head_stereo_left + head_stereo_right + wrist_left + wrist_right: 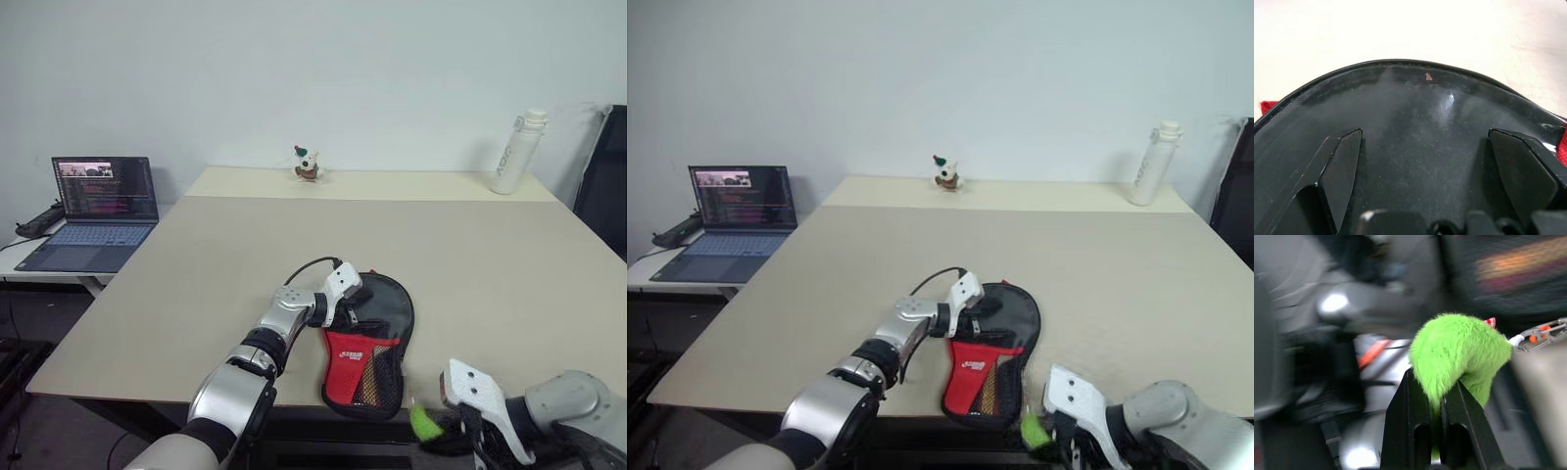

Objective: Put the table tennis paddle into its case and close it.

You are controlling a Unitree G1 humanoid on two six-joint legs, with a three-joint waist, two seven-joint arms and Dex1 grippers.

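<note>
The case (377, 343) lies flat near the table's front edge, with its round black part away from me and its red lower part with the white logo at the edge. My left gripper (355, 311) rests on the left side of the black part. In the left wrist view its fingers (1344, 166) stand wide apart, open, over the glossy black face (1415, 98). My right gripper (1434, 387) hovers just off the front edge, to the right of the case, shut on a fuzzy green object (423, 421). The table tennis paddle is hidden.
The beige table (294, 235) stretches far ahead. A small figurine (307, 164) stands at its back middle and a white bottle (514, 152) at the back right. An open laptop (98, 211) sits on a side desk to the left. A dark chair (607, 176) stands at the right.
</note>
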